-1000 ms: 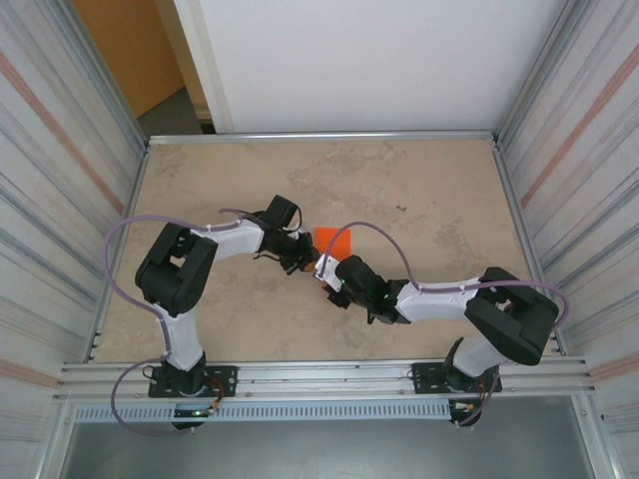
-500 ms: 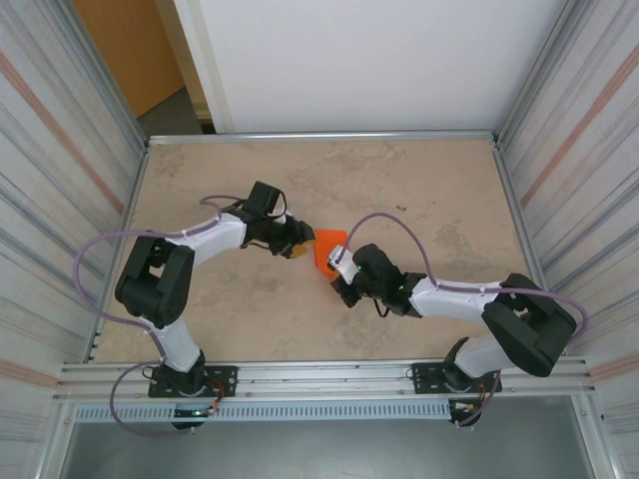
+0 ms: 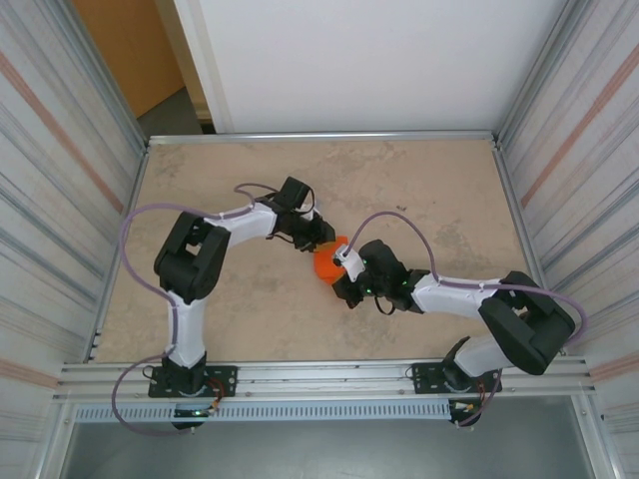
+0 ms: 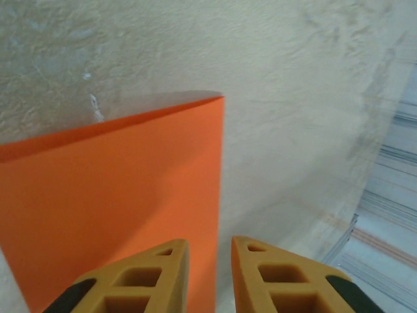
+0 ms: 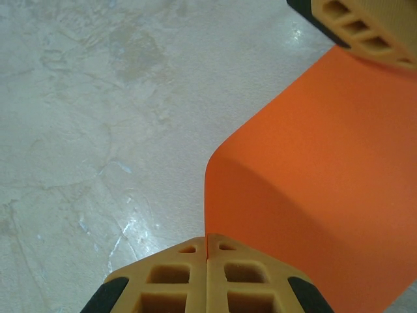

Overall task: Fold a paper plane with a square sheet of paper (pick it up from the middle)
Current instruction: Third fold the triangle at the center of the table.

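The square sheet of paper [image 3: 326, 264], bright orange, is bowed up off the table between my two grippers. My right gripper [image 5: 207, 236] is shut on one edge of the sheet [image 5: 313, 189], which runs straight into the seam between its pads. In the top view that gripper [image 3: 343, 263] sits at the sheet's right side. My left gripper [image 4: 210, 242] stands slightly open, and the side edge of the sheet [image 4: 111, 195] passes through the gap between its fingers. From above, the left gripper [image 3: 320, 239] is at the sheet's far side. The paper plane is out of view.
The beige table [image 3: 439, 200] has metal rails along its edges and ribbed walls on both sides. The right arm's purple cable [image 3: 399, 222] arcs over the table behind the grippers. A left finger [image 5: 355, 26] shows at the top right of the right wrist view.
The left arm swung right, onto the sheet's far side, and its jaws opened. The right gripper shut on the sheet's edge, and the paper now curves up.
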